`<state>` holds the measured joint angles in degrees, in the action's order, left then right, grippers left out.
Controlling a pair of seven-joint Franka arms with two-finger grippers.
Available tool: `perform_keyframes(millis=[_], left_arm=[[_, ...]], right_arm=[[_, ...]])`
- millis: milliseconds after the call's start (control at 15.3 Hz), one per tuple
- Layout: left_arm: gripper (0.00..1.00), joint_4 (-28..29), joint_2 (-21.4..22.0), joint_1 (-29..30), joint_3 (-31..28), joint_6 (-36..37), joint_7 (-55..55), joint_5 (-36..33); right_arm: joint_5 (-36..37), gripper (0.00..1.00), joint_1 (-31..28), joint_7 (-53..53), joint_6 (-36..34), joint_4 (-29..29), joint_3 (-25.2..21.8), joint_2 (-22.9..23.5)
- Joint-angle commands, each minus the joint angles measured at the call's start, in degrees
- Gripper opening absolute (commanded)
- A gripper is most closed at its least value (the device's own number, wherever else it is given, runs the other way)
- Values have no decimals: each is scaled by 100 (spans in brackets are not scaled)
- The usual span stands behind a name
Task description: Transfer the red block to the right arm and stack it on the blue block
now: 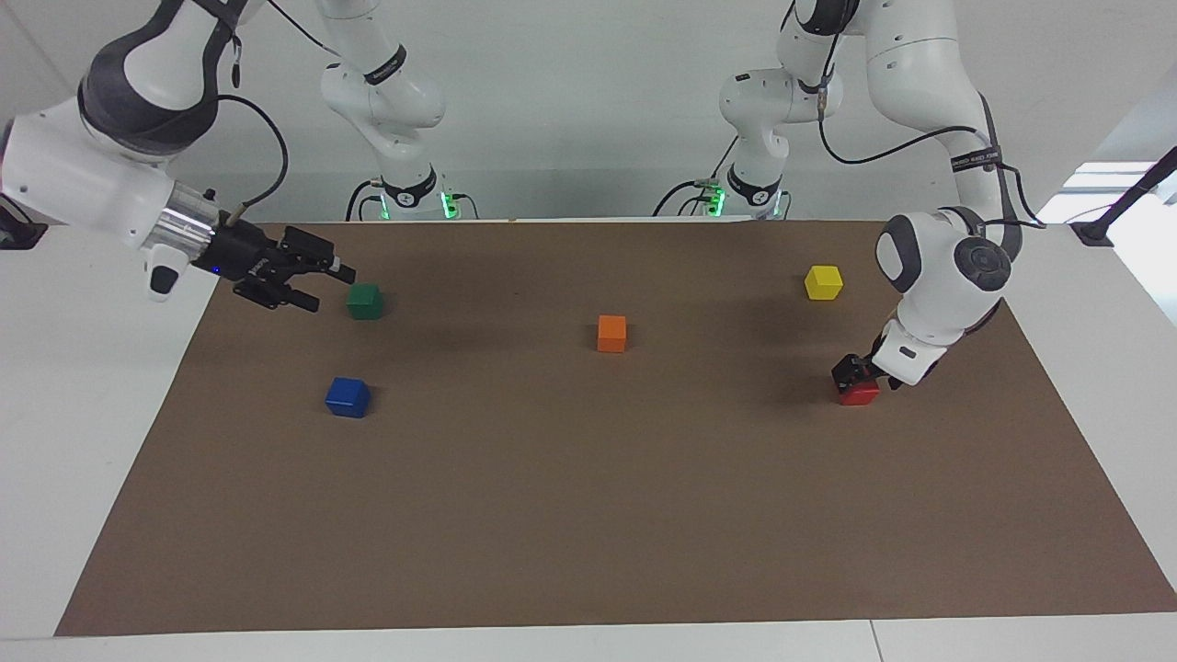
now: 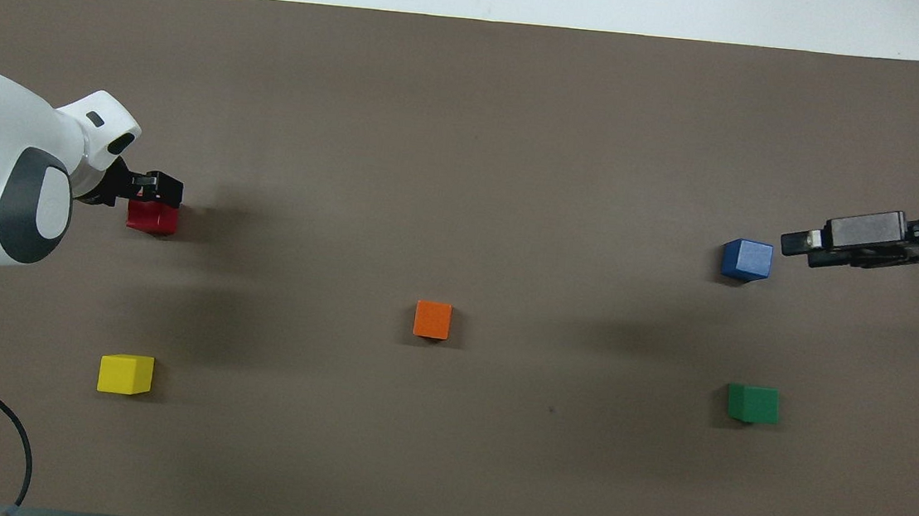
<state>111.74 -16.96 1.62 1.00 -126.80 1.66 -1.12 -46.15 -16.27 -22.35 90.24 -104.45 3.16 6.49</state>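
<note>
Between red block [image 1: 859,393] and blue block [image 1: 348,397]: orange cube [image 1: 611,333].

Red block [image 1: 859,393]; deep blue block [image 1: 348,397]; green cube [image 1: 365,301]; orange cube [image 1: 611,333]; yellow cube [image 1: 823,282]; plain brown mat [image 1: 588,515] on a white table [image 1: 83,441]; arms white and grey, grippers black.

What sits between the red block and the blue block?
Only the orange block, slightly nearer the robots than the line from red block to blue block; overhead view shows it.
</note>
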Motion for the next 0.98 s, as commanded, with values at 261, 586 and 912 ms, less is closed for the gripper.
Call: perform_keyframes(millis=[261,586,912], left_arm=[[79,454,17,-21,-29,-582,133,24],[0,419,43,-65,-3,-364,-307,94],[0,-782,333,-144,58,1777,-2472,1471]], right_arm=[[-2466,100,300,-1156,380,-1357,62,220],[-3435,100,388,-1333,-392,-1718,71,581],[-4296,100,783,-1272,-701,-1982,71,714]])
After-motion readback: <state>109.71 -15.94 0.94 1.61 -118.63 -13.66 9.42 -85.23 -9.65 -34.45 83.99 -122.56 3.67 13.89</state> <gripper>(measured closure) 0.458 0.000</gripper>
